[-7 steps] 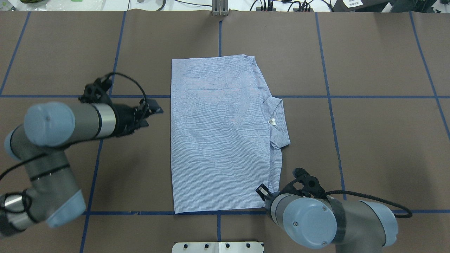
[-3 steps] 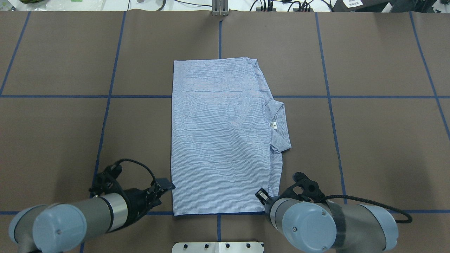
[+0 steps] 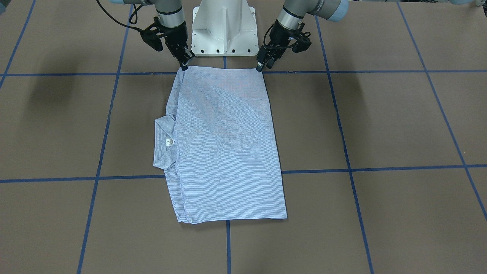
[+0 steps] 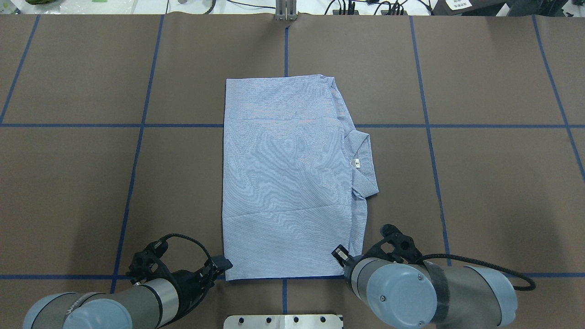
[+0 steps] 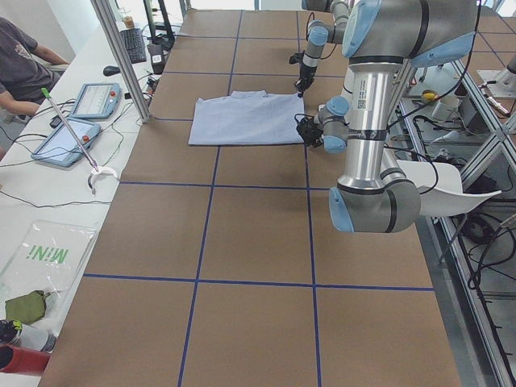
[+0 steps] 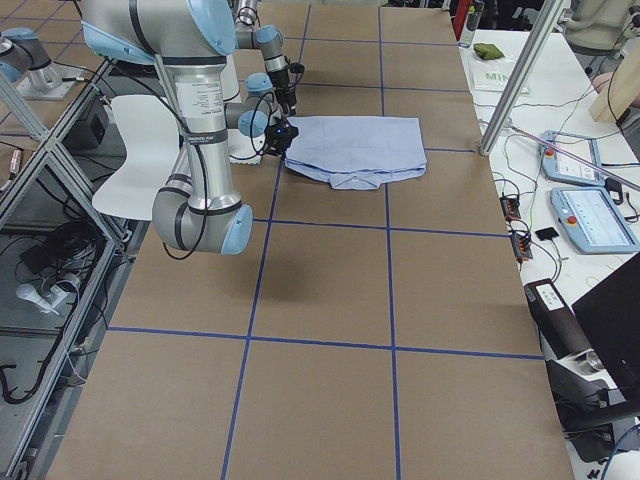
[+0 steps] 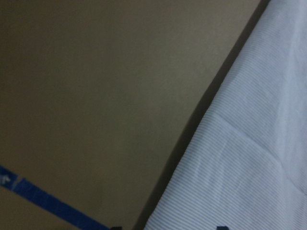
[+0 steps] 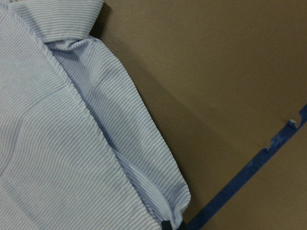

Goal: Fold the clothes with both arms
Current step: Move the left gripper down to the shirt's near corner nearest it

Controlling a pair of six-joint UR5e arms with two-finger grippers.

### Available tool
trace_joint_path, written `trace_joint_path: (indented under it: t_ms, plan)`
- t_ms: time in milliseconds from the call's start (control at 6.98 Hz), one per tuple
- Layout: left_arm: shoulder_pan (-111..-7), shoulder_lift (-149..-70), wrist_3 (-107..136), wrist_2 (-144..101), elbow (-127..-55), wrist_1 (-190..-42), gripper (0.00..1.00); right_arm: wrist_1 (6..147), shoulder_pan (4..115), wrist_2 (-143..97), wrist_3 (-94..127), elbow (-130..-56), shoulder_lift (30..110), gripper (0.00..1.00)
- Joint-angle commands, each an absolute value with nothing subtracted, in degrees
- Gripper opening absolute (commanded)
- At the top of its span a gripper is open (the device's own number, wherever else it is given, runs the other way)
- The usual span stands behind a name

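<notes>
**Shirt and grippers at the near hem.** The shirt (image 4: 288,183) lies flat at the middle of the table (image 4: 493,192), folded into a long rectangle. Its collar (image 4: 364,157) juts from the long edge on the robot's right side. You can make out the small white neck label (image 4: 357,162) on the collar, though not its print. The short edge nearest the robot runs along a blue tape line (image 4: 457,275). The far short edge lies beyond the next cross line.

In the front-facing view, the right gripper (image 3: 184,65) meets the near corner on the collar side. Its wrist camera shows a dark fingertip at the middle of the lower margin, with the rolled hem running into it. Read the fingers as closed on that corner of the shirt.

The left gripper (image 3: 261,65) stands at the other near corner. Its wrist camera shows two dark fingertips (image 7: 221,227) set apart at the lower margin, and the shirt's edge passes between them. The jaws stand wide and clamp nothing.

The left arm (image 4: 91,310) and the right arm (image 4: 411,288) reach down on either side of the white pedestal base (image 3: 224,30). A brown sheet covers the table, and blue tape divides it into squares. In the left side view you see a seated person (image 5: 20,56) beside the table.
</notes>
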State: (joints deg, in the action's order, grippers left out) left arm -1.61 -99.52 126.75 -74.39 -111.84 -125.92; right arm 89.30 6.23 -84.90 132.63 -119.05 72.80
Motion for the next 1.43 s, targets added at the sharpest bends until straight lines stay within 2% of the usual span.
trace_joint_path:
  t_ms: [0, 143, 286, 573, 716, 859, 1146, 1289]
  plan:
    - [-1.3, -101.6, 126.9, -74.3, -111.4, -123.5, 0.59, 89.3, 6.3, -84.9, 132.6, -119.1, 72.9, 0.0]
    - [-1.2, -101.5, 127.0, -74.1, -111.4, -123.3, 0.42, 89.3, 6.3, -84.9, 132.6, -119.2, 73.0, 0.0]
    - [-1.1, -101.3, 126.9, -74.1, -111.4, -123.1, 0.29, 89.3, 6.3, -84.9, 132.6, -119.2, 73.0, 0.0]
    - [-0.9, -101.1, 126.9, -74.1, -111.3, -123.1, 0.3, 89.3, 6.3, -85.0, 132.6, -119.2, 72.9, 0.0]
    - [-0.8, -100.9, 126.9, -74.1, -111.3, -123.1, 0.08, 89.3, 6.3, -84.9, 132.6, -119.2, 73.0, 0.0]
    - [-0.8, -100.9, 126.9, -74.1, -111.3, -123.1, 0.0, 89.3, 6.3, -84.9, 132.6, -119.2, 73.2, 0.0]
    - [-1.0, -101.0, 126.8, -74.1, -112.7, -123.1, 0.0, 89.3, 6.4, -84.9, 132.6, -119.2, 73.5, 0.0]
    - [-1.1, -101.0, 126.8, -74.2, -115.6, -123.1, 0.0, 89.3, 6.7, -84.9, 132.6, -121.7, 73.4, 0.0]
